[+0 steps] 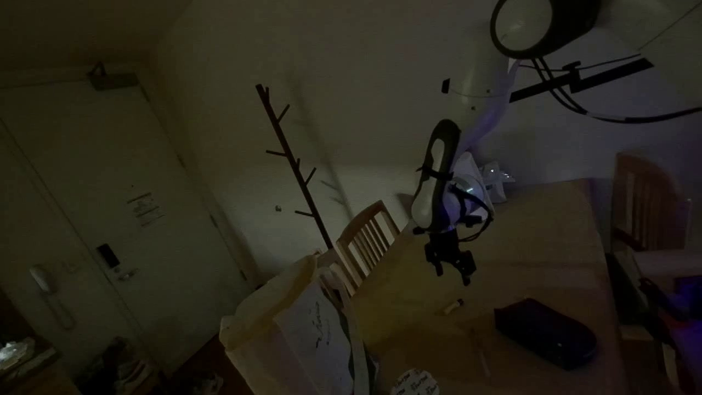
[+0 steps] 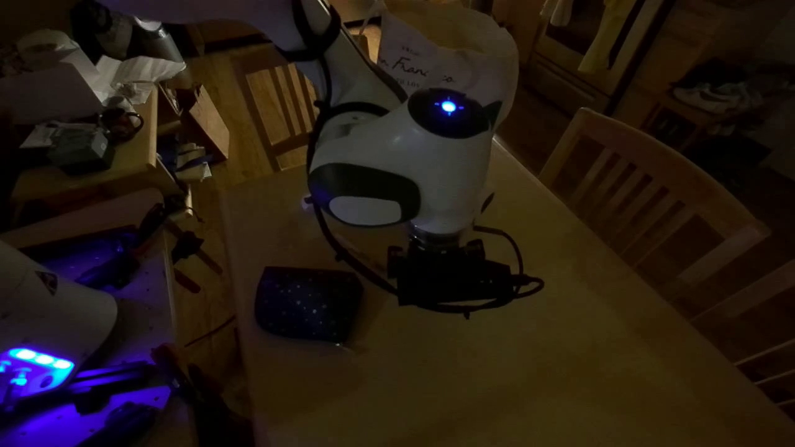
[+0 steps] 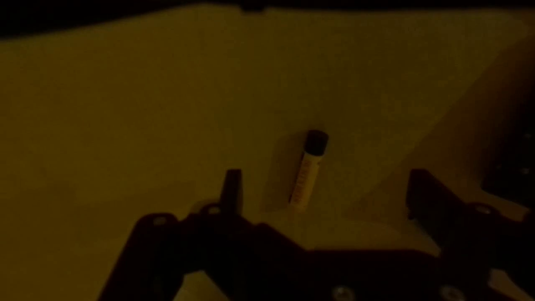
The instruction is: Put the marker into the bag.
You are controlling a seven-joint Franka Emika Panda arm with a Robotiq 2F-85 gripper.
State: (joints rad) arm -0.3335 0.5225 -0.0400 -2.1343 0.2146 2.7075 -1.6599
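Wrist view: gripper (image 3: 326,171) wide, nothing held; black-capped marker (image 3: 308,170) lies below on the table (image 3: 125,125), seen slightly off-centre between the fingertips (image 3: 233,188) — one touching first could roll it away.

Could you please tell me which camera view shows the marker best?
The wrist view: it shows the marker large, its dark cap and printed body distinct. In an exterior view it is a small shape on the table. In an exterior view where the robot arm fills the middle, I cannot make it out.

The table (image 2: 559,366) carries a marker (image 3: 309,170) and dotted pouch (image 2: 307,304).
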